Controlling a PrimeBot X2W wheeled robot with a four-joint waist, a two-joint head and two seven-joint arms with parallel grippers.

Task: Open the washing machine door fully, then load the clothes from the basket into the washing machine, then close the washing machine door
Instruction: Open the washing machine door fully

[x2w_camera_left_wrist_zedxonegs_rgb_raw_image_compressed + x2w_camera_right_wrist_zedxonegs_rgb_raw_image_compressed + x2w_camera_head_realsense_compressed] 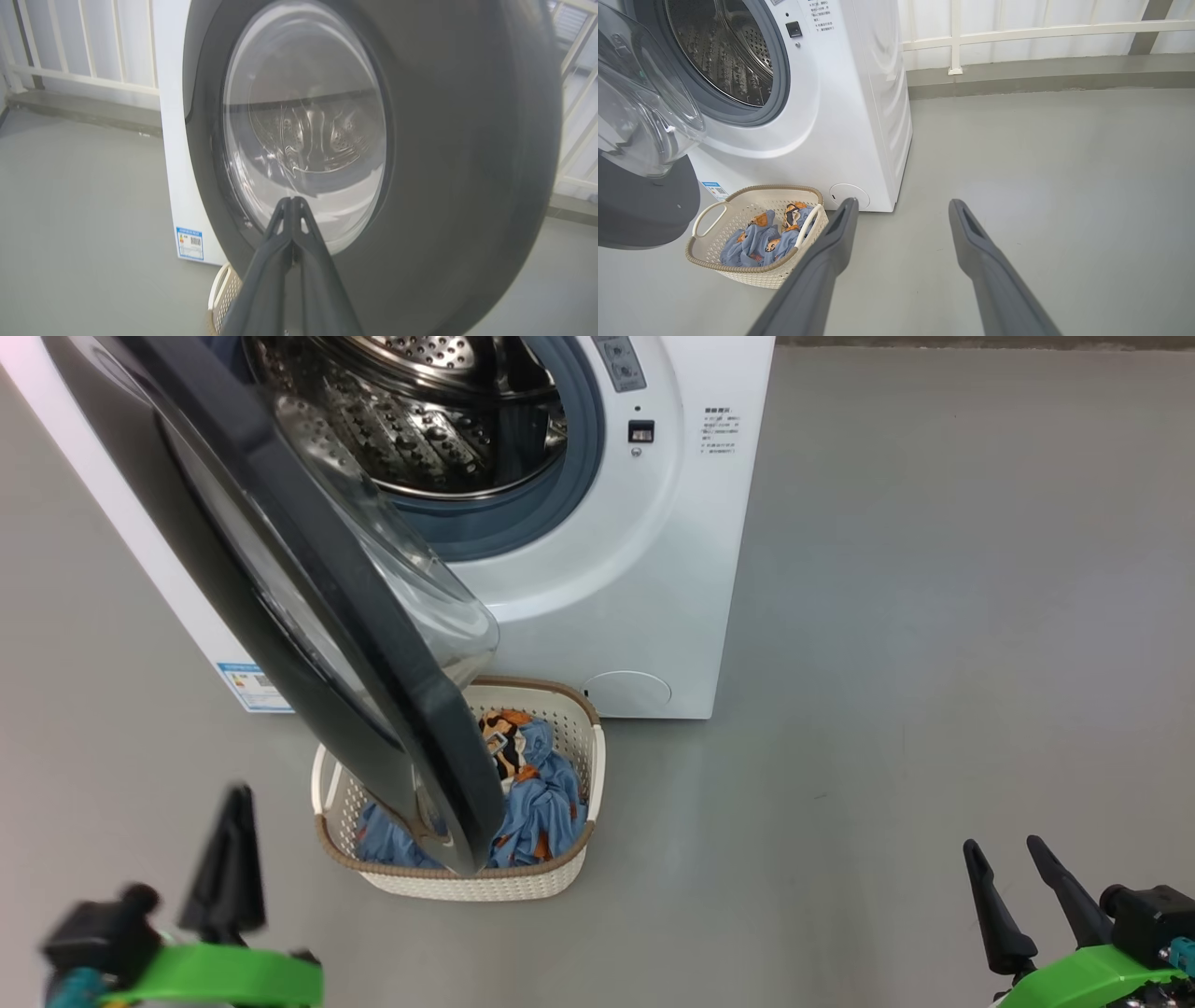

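The left gripper [292, 200] has its jaws pressed together on nothing, aimed at the outer face of the washing machine door [467, 163]; the head view blurs this arm, so whether the tips touch the glass is hard to say, though they look apart. The right gripper [903, 204] has its jaws spread wide and empty above the bare floor [1064, 163], well apart from the basket [752, 273].

The door stands only part open, its free edge hanging over the basket, so opening it fully looks like the step in hand. A push on the outer face would likely swing it shut. The better move is probably to hook the closed fingers behind the free edge and draw it out to the robot's left, following the hinge's arc.

The rim is wide, glossy and black, likely slippery. The glass bowl [640, 116] is clear, hard and bulging. The washing machine [635, 597] is white and boxy, with a grey gasket [523, 523] around a perforated steel drum [420, 420]. The basket is cream perforated plastic with a brown woven-look rim. It sits on the floor against the machine's front, and the clothes [761, 238], soft blue printed fabric, lie crumpled inside it.
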